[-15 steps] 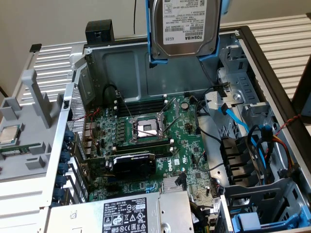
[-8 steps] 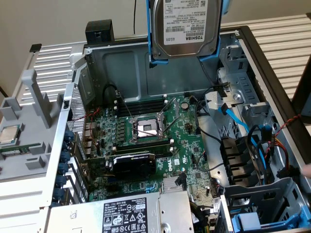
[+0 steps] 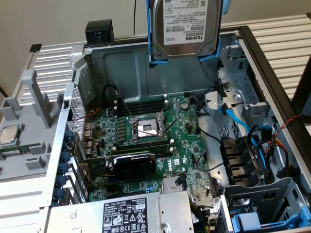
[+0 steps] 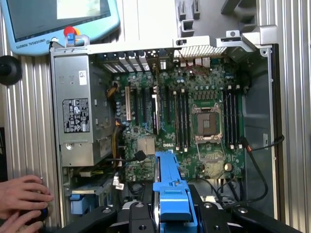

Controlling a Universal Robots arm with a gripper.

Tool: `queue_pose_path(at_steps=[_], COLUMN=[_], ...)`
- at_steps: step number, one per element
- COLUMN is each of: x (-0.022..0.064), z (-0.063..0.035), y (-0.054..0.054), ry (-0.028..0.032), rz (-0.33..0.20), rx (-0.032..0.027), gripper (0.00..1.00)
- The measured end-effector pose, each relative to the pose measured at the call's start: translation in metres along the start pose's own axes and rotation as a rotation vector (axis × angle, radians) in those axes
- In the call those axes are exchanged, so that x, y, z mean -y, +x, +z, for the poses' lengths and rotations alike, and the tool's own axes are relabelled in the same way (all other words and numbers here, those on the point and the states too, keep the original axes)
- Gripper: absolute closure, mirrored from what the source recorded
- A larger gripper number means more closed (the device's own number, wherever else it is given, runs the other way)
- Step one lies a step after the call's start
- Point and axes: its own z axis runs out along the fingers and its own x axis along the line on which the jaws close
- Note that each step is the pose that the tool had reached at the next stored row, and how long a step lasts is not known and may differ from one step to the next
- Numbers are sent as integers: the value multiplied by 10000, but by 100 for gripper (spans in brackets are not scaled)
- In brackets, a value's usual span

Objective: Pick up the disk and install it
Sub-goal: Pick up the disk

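Exterior view: labelled disk (image 3: 187,24); wrist view: hands (image 4: 24,195)

disk (image 3: 185,50): bare silver metal, dull sheen; white paper label (image 3: 187,19). Its frame (image 4: 172,191): smooth blue plastic. power box (image 3: 170,208), six o'clock in exterior view: matt grey metal. table (image 3: 286,43), two o'clock: ribbed metal.

One disk (image 3: 187,22) in the gripper (image 4: 174,214); below it one motherboard (image 3: 193,162), one power-supply box (image 3: 167,209), one more blue carrier (image 3: 250,222).
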Motion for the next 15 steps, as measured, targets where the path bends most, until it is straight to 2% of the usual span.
queue_pose_path(at_steps=[2,4,5,6,7,8,10,12,15], x=[3,8,12,15,19,22,31,35,38], z=[2,3,3,4,5,6,9,7,-3], y=[27,56,70,82,96,116,149,161,166], ry=[-17,-91,-125,-176,-202,-209,-208,-211,-206], rz=[9,6,4,2,1,1,11,46,96], rx=[14,59,113,218,350,426,446,436,333], gripper=[63,63,63,63,63,63,63,63,63])
